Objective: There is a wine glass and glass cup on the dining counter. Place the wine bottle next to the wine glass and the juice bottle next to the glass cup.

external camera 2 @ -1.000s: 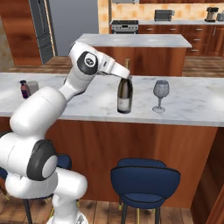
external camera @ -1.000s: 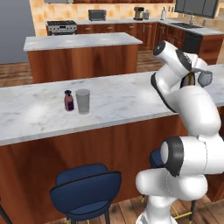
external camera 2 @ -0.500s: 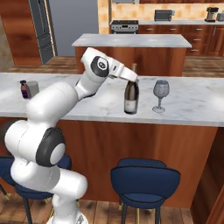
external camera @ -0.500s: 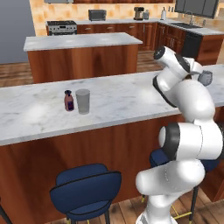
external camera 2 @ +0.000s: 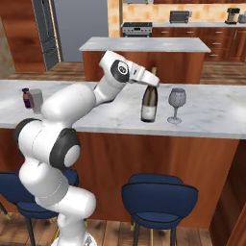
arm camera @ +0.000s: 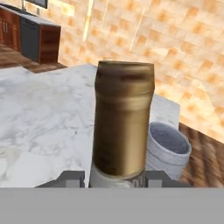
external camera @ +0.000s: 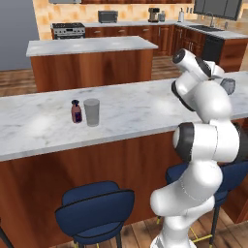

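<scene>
Two pairings are wanted, and one looks finished: the juice bottle (external camera: 76, 111) stands beside the glass cup (external camera: 91, 112). Just off the counter (external camera 2: 211, 115), the pincer (external camera 2: 153, 82) grips the wine bottle (external camera 2: 149, 103), tilted, left of the wine glass (external camera 2: 176, 104); moving it on and setting it down upright comes next.

In the hand view the wine bottle (arm camera: 124, 127) shows its tan neck alone; the grey band cuts off everything below, and the neck covers part of the wine glass (arm camera: 168, 148) rim behind it. In the left base view the arm hides the stem and foot of the wine glass (external camera: 228, 86). The juice bottle (external camera 2: 27, 97) stands just left of the glass cup (external camera 2: 36, 100) in the right base view, its label too small to read. The pincer (external camera 2: 153, 82) fingertips at the wine bottle (external camera 2: 149, 102) neck are too small to separate.
</scene>
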